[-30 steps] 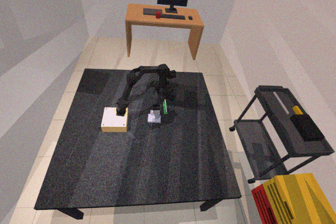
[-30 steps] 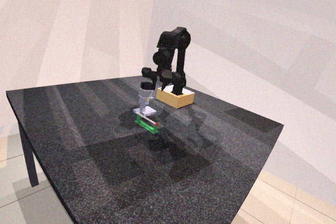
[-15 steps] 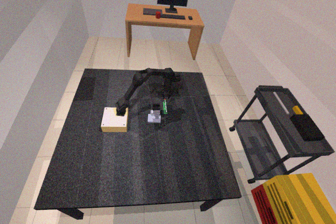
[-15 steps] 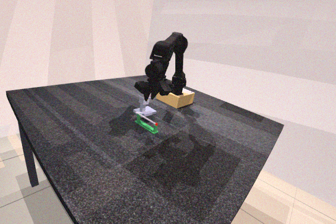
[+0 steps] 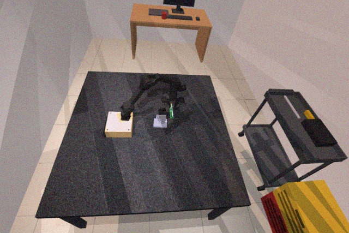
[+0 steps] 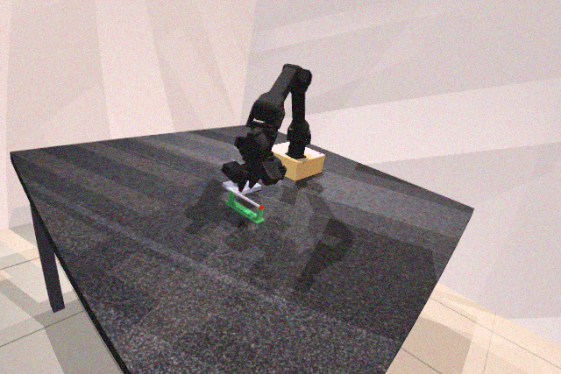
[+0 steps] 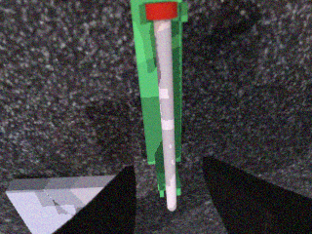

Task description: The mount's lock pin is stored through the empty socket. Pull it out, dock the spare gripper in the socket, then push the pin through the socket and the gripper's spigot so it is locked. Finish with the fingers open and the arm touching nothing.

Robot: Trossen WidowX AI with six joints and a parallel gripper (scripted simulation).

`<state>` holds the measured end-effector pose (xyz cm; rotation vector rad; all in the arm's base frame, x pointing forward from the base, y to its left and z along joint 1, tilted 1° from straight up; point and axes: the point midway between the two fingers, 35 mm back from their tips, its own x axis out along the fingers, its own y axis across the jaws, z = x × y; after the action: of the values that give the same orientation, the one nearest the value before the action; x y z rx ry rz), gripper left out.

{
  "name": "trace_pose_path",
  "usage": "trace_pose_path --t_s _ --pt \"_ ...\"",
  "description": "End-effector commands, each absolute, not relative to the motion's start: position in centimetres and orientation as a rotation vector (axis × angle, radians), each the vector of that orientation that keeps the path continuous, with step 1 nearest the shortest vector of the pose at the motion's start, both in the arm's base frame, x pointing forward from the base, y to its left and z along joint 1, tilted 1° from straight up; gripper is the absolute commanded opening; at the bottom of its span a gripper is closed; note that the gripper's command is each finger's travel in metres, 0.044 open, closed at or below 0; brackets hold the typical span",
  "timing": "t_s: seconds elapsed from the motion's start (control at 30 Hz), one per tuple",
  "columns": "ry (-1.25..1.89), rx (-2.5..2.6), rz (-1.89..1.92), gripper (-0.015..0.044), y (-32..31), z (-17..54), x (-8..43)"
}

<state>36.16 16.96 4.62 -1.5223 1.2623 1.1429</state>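
Observation:
The lock pin (image 5: 172,109) (image 6: 246,199) (image 7: 167,112), white with a red head, lies lengthwise on the green cradle (image 5: 170,114) (image 6: 244,212) (image 7: 150,112). My gripper (image 6: 245,187) (image 7: 169,169) is open with its fingers partly closed in. It hangs over the pin, one finger on each side of the tip end in the wrist view, with gaps visible. The pale mount (image 5: 157,124) (image 7: 30,204) is beside the cradle. A black block, seemingly the spare gripper (image 5: 162,111), sits at its socket; how deep it sits is unclear, and the arm hides it in the exterior view.
The arm's base stands on a wooden box (image 5: 118,134) (image 6: 308,168) with a white top, beyond the mount from the cradle. The mount and spare gripper stand close beside my gripper. A desk (image 5: 170,24) and a cart (image 5: 293,129) stand away from the table.

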Motion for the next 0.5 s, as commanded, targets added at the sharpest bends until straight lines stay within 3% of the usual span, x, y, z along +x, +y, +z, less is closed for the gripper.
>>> trace_pose_path --t_s 0.0,0.47 --pt "1.257 -1.525 1.136 0.0180 17.0 4.1 36.2" --pt "1.257 -1.525 1.136 0.0180 17.1 1.9 36.4"
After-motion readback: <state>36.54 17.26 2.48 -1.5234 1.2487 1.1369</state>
